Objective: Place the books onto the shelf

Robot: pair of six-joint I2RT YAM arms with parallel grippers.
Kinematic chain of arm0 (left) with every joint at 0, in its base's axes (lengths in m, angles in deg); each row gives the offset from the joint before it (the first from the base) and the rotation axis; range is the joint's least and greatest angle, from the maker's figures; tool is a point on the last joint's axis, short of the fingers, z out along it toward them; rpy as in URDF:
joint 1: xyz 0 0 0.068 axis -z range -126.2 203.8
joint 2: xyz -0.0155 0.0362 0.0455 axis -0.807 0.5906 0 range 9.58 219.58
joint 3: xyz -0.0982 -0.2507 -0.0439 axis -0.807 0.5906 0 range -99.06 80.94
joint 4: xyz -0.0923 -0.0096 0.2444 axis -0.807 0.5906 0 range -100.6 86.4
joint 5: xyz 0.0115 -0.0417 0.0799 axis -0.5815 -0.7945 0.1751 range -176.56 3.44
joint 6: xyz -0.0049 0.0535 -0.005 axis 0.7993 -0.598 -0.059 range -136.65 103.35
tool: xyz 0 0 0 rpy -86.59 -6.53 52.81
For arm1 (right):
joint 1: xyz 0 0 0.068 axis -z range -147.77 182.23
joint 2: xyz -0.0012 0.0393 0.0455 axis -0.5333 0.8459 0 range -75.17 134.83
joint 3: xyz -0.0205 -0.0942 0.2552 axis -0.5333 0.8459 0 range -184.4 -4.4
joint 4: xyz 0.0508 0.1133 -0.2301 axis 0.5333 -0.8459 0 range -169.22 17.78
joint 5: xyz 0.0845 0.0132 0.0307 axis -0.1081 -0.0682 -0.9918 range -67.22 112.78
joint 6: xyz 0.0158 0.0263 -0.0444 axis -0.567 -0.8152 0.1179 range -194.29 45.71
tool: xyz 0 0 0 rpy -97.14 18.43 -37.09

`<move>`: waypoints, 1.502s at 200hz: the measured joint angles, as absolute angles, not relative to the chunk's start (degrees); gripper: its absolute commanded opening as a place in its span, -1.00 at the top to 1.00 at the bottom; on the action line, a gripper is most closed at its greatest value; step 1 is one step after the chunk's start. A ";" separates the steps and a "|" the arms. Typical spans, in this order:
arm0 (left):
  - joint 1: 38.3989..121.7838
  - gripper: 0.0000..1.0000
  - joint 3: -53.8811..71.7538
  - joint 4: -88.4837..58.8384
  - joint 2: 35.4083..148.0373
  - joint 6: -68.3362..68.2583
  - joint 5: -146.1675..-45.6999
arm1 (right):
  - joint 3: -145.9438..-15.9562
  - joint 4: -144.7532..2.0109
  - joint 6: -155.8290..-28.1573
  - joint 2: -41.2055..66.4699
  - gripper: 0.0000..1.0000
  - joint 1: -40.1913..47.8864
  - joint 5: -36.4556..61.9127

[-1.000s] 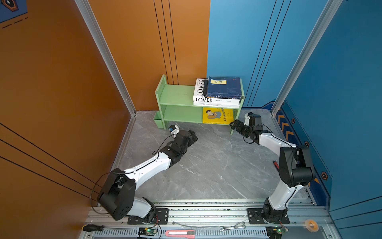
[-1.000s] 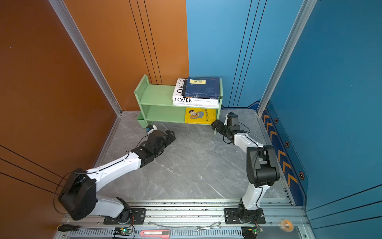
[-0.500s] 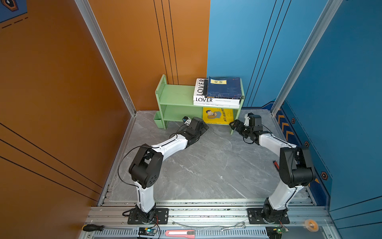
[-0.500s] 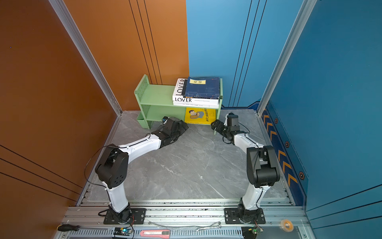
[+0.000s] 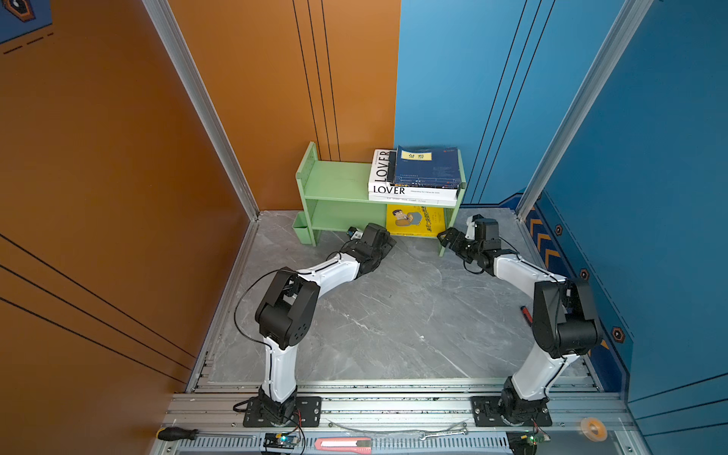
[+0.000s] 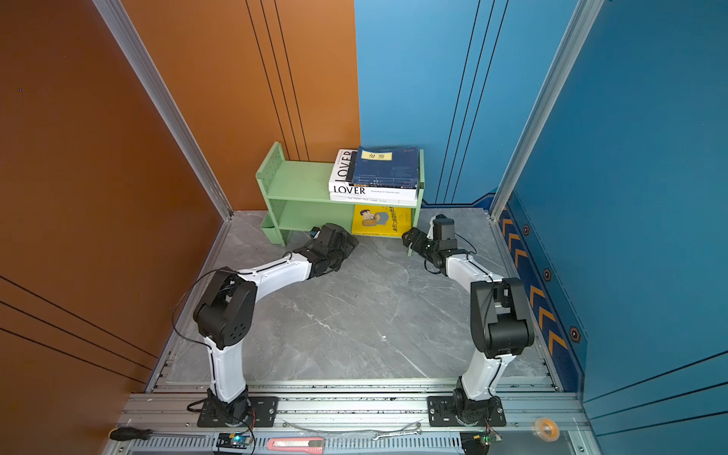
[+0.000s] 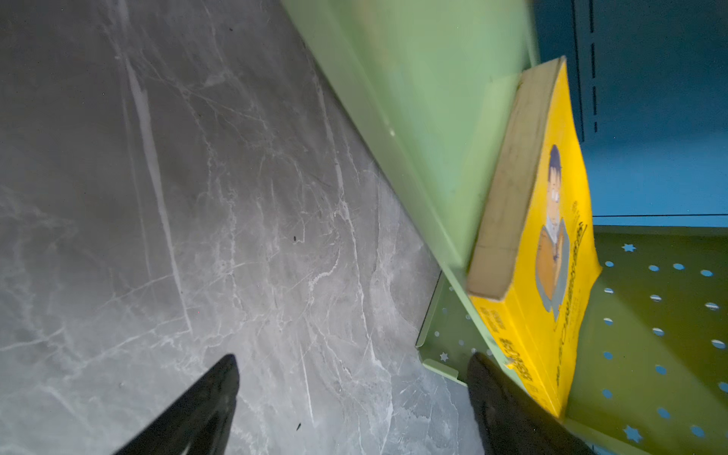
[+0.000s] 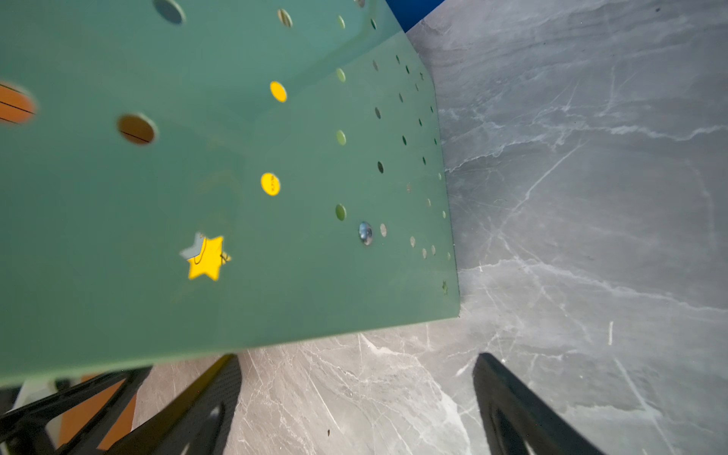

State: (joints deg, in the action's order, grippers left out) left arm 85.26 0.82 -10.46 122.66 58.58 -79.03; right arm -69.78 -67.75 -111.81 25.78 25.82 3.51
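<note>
The left hand [image 5: 388, 243] has swung in to the shelf [image 5: 335, 179], wide and empty beside its lower-tier yellow book [image 5: 417, 220]; the right hand [image 5: 447, 237] waits wide at the shelf's end; likely only straightening remains

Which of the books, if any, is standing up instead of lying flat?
None; the yellow cartoon-cover book lies flat too, alone on the lower tier of the shelf; the other books lie stacked flat on the upper tier.

We look down from high at the near edge, both top views sharing the whole cell. Our wrist cameras sit close to the shelf [image 7: 413, 78], facing one side panel [image 8: 118, 236] from inside and outside.
</note>
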 measured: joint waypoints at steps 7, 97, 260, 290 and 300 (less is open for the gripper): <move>85.11 -0.82 0.82 -10.70 122.88 58.92 -79.21 | -69.78 -67.90 -111.79 25.52 -0.88 25.82 3.54; 83.84 -0.82 -1.30 -12.56 126.02 60.83 -80.87 | -69.78 -69.24 -111.64 23.92 -0.88 26.36 3.95; 83.23 -0.82 -4.40 -9.91 127.62 61.07 -84.06 | -70.09 -69.63 -111.61 24.27 -0.88 27.02 4.85; 83.17 -0.81 -4.45 -10.07 127.77 61.46 -84.58 | -70.09 -69.68 -111.64 24.27 -0.88 27.43 4.87; 83.10 -0.81 -4.73 -9.91 127.95 61.44 -85.13 | -70.09 -69.68 -111.64 24.27 -0.88 27.43 4.85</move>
